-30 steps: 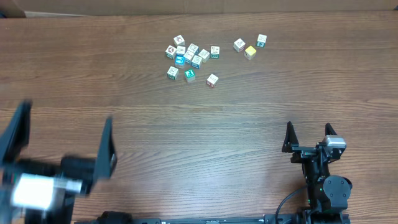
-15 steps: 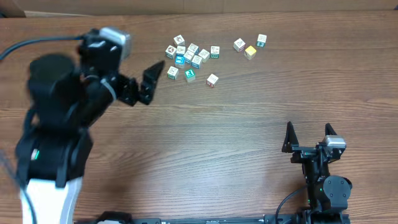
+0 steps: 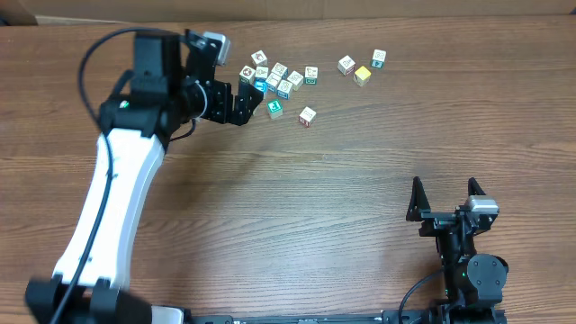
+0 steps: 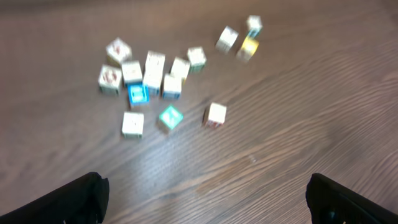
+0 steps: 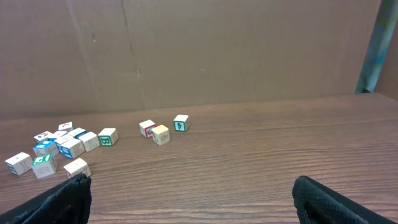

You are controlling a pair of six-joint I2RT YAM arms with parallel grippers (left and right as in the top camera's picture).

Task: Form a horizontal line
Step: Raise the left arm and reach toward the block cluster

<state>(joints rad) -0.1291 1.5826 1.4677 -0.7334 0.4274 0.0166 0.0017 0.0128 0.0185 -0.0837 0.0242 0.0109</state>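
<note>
Our left gripper (image 4: 204, 183) hangs with its fingers spread wide, just beside the left edge of the picture cubes (image 3: 277, 79), which sit clumped in the upper middle of the overhead frame. They lie loose, not yet in a row. A yellow-faced cube (image 3: 362, 75) sits further right. Our right gripper (image 3: 445, 193) rests spread at lower right, well apart.

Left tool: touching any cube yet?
Apart. Left wrist view shows bare table between the left tool and the nearest cube.
</note>
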